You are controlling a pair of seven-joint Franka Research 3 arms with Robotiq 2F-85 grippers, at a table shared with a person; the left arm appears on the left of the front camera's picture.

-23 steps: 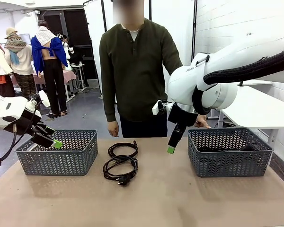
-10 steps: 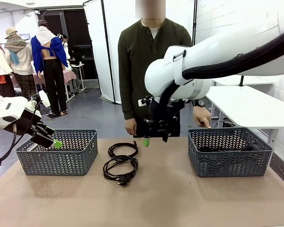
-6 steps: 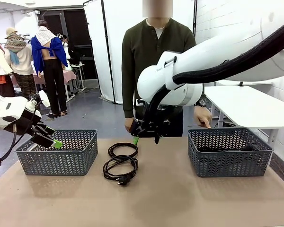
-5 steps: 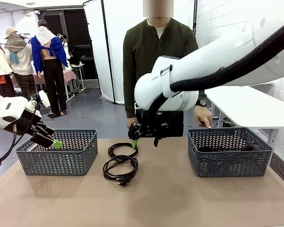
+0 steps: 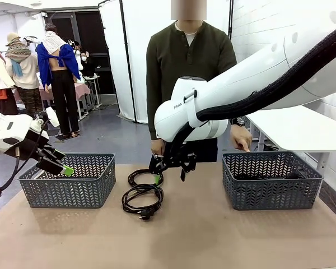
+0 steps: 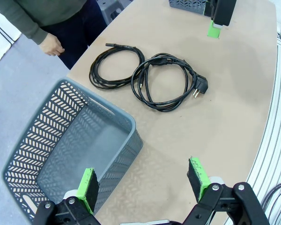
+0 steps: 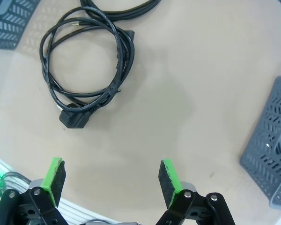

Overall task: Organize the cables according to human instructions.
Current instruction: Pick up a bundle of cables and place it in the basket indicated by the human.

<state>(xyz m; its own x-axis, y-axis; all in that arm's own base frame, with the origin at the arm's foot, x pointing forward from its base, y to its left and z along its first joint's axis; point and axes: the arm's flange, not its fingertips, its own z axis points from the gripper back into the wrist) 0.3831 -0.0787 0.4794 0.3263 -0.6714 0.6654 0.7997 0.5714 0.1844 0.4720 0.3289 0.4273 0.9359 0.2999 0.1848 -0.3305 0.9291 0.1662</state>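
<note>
- Two grey baskets w/ herringbone walls stand on the brown worktop [image 5: 213,235], one at each end, well apart.
- Left basket [image 6: 42,131]: seen from above in the left wrist view, its floor is bare.
- Right basket [image 5: 271,179]: a dark cord shows through the wall and just at the rim; how many cords, I cannot tell.
- Two cables lie on the worktop btw the baskets, closer to the left one. Each is a thin black cord wound into a round coil of several loops.
- Far coil [image 5: 133,177]: lies flat toward the person's edge and touches the near coil where they meet.
- Near coil [image 5: 141,192]: also flat; a black angled plug [image 5: 147,213] sticks out on the robot's side.
- Right fingers [image 7: 167,176]: spread wide, nothing btw the green pads. In the front view one pad overlaps the right edge of the far coil, but the fingers are well above the worktop and touch no cord.
- Left fingers [image 6: 196,176]: also spread wide, holding nothing, above the rim of the left basket.
- Person [image 5: 190,73] in an olive shirt stands at the far side, one hand [image 5: 241,137] near the right basket.
</note>
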